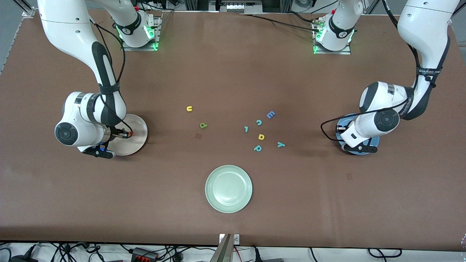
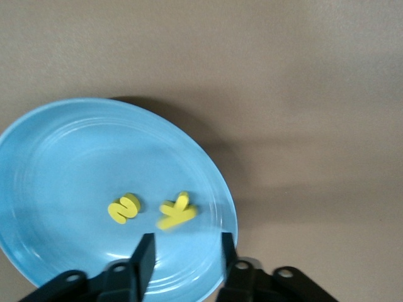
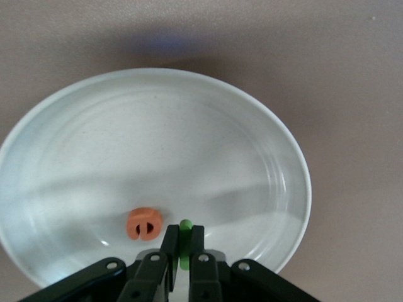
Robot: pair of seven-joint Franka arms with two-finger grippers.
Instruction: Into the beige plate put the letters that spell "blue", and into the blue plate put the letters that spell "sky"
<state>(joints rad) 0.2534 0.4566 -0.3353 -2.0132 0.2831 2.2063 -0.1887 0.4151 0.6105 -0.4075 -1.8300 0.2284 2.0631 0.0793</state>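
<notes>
Foam letters like these look featherlight and squishy, so I'd guess they pinch easily across their thin faces but could stick to a pad or bounce when dropped.

Right gripper [image 3: 181,251] hangs over the beige plate [image 3: 252,119], jaws pinched nearly together on a thin green bar letter [image 3: 185,225], probably the "l", long axis running along the jaws. The orange "b" [image 3: 145,224] already lies flat in that plate, just beside the held piece.

Left gripper [image 2: 184,255] is over the blue plate [image 2: 63,145] with its jaws parted and nothing between them. Yellow "s" [image 2: 124,208] and yellow "k" [image 2: 176,211] lie flat in the plate, side by side.

Still out on the counter [image 1: 233,72]: yellow "u" [image 1: 189,108], the "e" [image 1: 203,125] and teal "y" [image 1: 280,145], all lying flat among the spare letters.
</notes>
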